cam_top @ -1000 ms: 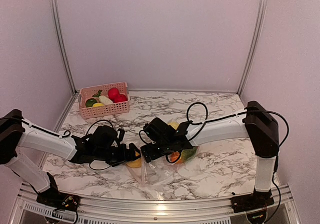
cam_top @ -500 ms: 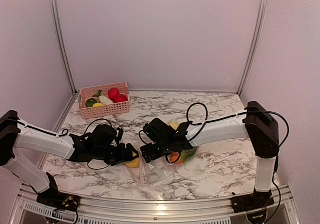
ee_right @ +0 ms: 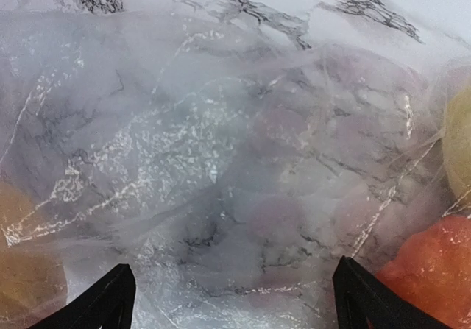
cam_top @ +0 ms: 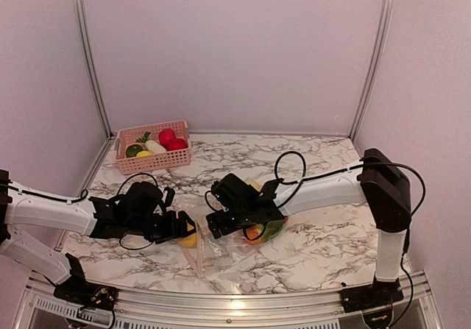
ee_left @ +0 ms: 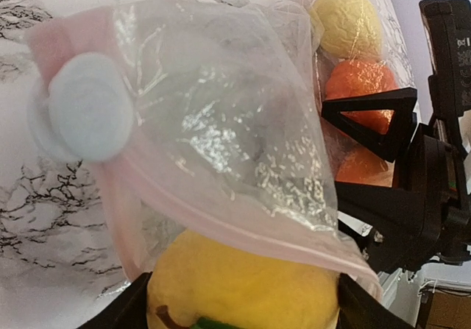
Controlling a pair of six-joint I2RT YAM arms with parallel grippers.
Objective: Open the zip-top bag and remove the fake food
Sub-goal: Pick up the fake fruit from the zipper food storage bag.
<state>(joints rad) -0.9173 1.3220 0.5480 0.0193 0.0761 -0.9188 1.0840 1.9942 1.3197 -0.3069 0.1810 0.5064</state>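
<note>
The top view alone gives the whole desk (cam_top: 324, 160). Both arms reach to its near middle, and the zip-top bag (cam_top: 221, 249) lies there between them, well apart from the pink basket (cam_top: 151, 163) in the far left corner. From that height it is not possible to tell how the fingers stand.

The left wrist view makes this clear. The left fingers (ee_left: 125, 316) are clamped on a yellow fruit (ee_left: 243, 292), which fills the whole gap between them. This fruit sits at the left edge of the bag, and the pink zip strip (ee_left: 243, 237) lies across its top. Whether it is fully out of the bag cannot be told.

The right wrist view shows the right fingers (ee_right: 110, 299) wide apart. Between them is only crinkled clear film over the marble.

Inside the bag, on its right side, is more fake food (cam_top: 257, 232): a yellow ball (ee_left: 349, 23) and two orange pieces (ee_left: 360, 82), seen through the plastic in the left wrist view. A pale round disc (ee_left: 88, 115) shows at the left of that view, but it is unclear whether it is inside the bag.

The basket holds two red pieces (cam_top: 167, 136), a white one (cam_top: 155, 146), a green one (cam_top: 133, 151) and a yellow one (cam_top: 144, 154)
</note>
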